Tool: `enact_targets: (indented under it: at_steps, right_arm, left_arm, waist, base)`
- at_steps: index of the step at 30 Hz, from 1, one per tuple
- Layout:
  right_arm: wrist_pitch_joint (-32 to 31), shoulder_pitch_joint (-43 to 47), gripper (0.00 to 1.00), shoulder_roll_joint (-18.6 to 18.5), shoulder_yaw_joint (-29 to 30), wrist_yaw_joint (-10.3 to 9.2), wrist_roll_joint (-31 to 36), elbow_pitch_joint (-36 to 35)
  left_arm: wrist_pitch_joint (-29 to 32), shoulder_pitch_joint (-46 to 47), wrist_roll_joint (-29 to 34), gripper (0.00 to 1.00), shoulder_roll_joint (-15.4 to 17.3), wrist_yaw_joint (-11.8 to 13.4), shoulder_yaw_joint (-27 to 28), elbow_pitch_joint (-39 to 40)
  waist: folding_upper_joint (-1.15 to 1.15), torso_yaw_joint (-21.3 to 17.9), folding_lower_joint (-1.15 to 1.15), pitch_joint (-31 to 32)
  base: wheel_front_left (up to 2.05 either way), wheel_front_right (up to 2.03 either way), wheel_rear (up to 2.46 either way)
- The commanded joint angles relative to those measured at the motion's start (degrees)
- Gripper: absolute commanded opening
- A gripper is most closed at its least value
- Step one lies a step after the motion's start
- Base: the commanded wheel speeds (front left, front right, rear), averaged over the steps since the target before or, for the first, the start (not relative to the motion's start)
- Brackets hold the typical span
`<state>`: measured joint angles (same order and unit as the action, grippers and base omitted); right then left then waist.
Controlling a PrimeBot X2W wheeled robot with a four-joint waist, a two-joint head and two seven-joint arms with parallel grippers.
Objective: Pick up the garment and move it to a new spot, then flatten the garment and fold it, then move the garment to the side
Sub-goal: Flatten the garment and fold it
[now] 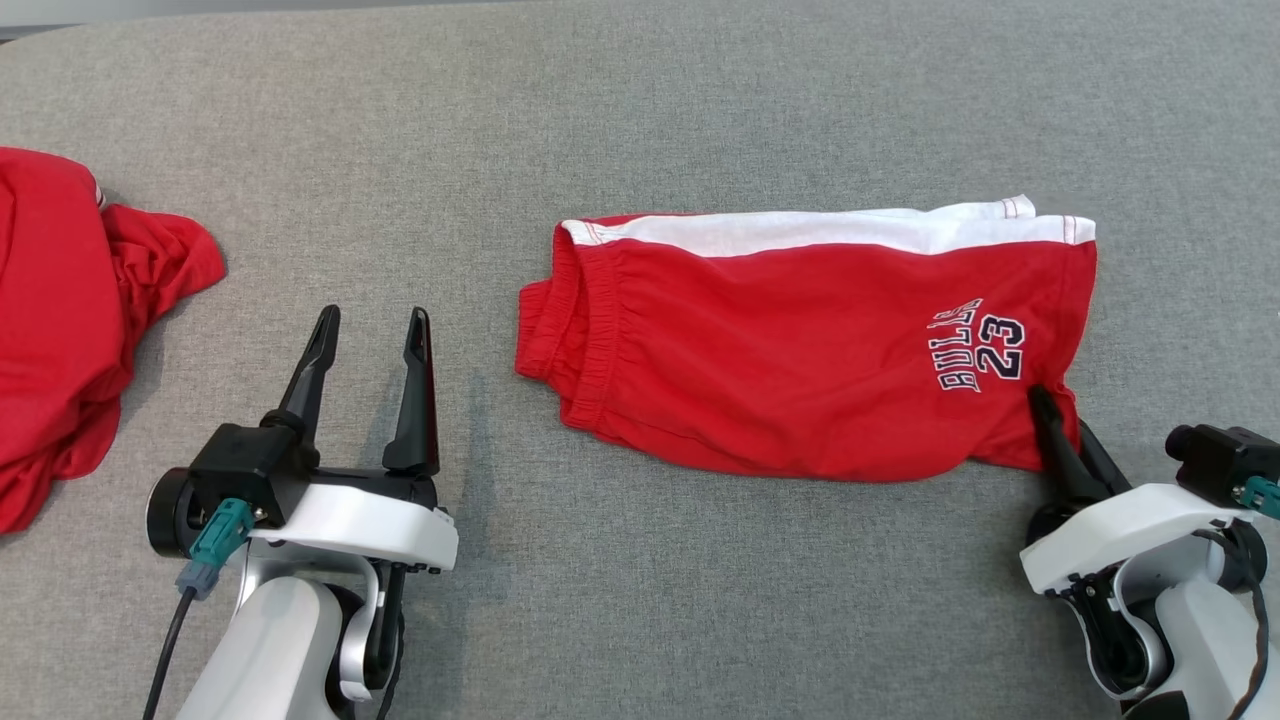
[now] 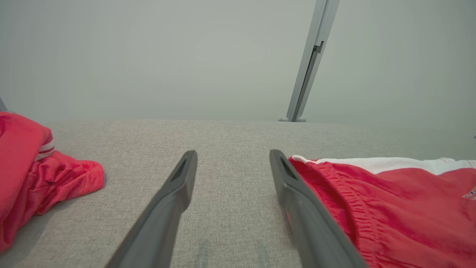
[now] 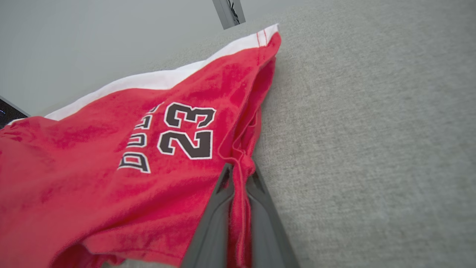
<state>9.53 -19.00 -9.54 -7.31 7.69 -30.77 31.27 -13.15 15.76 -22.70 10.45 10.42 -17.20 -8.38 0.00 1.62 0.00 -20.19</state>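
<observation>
The garment is a pair of red shorts [image 1: 800,350] with a white side stripe and a "BULLS 23" print, lying folded on the grey table right of centre. My right gripper [image 1: 1060,415] is shut on the near right hem corner of the shorts [image 3: 148,149]; in the right wrist view the red hem runs pinched between the two fingers [image 3: 217,223] of the right gripper [image 3: 240,173]. My left gripper [image 1: 372,325] stands open over bare cloth, left of the waistband. In the left wrist view the left gripper [image 2: 232,156] is open, the shorts [image 2: 390,208] just beside its right finger.
A second red garment [image 1: 70,320] lies crumpled at the table's left edge, also seen as a red heap [image 2: 33,167] in the left wrist view. A grey metal post [image 2: 308,67] rises beyond the far edge. Grey padded surface [image 1: 640,600] spreads around the shorts.
</observation>
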Motion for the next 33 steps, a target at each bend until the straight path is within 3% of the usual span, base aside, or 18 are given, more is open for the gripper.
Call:
enact_targets:
  at_steps: [1,8,19,25,33]
  right_arm:
    - [-0.9,2.4,0.0,-0.3,0.6,-0.34,0.3,1.2]
    - [-1.7,0.0,0.0,0.1,1.1,-0.17,0.4,-4.0]
    - [-9.2,-8.0,0.0,2.0,-9.0,-0.17,4.2,-16.5]
    - [-11.9,-11.5,0.0,4.5,-17.6,-0.18,3.1,-15.1]
    - [-9.2,-13.8,0.0,6.4,-27.7,-0.18,-0.8,-8.1]
  left_arm:
    - [0.0,-0.2,0.0,1.0,0.4,0.3,0.1,0.4]
    - [0.2,-0.8,-0.4,1.0,0.7,0.7,0.2,0.9]
    - [0.0,-0.2,-1.2,1.0,0.2,0.2,-0.8,0.5]
    - [-0.4,0.4,-1.3,1.0,-0.9,-0.1,-1.5,-0.3]
    - [-1.0,1.0,-1.3,1.0,-1.6,-0.7,-2.1,-1.4]
  waist:
    - [0.0,0.0,0.0,0.1]
    - [0.0,-0.1,0.0,0.9]
    - [0.0,0.6,0.0,2.5]
    - [0.0,2.8,0.0,2.5]
    - [0.0,5.2,0.0,1.3]
  base:
    - [0.0,0.0,0.0]
    - [0.0,0.0,0.0]
    - [0.0,0.0,0.0]
    - [0.0,0.0,0.0]
    - [0.0,0.0,0.0]
